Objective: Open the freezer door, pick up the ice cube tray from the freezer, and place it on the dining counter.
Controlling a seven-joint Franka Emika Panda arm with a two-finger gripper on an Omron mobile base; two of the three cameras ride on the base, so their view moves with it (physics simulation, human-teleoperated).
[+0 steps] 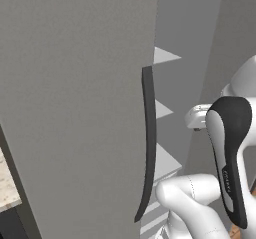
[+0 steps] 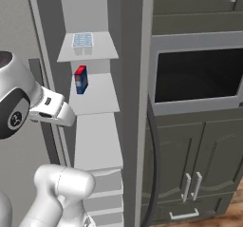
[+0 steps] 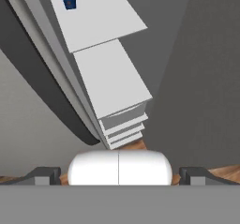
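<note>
Inside the freezer (image 2: 95,140), the ice cube tray (image 2: 82,40) lies on the top shelf, above a red-blue box (image 2: 81,79) whose label is unreadable. Gripper (image 3: 119,175) spread wide, holding nothing.

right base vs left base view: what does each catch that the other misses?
Right base view: the ice cube tray on an upper freezer shelf, a red and blue box on the shelf below, and the dark oven cabinet to the right.
Left base view: the fridge door face-on, and a bit of speckled counter at lower left.
Both: the door's long dark handle, the freezer shelves and the arm.
</note>
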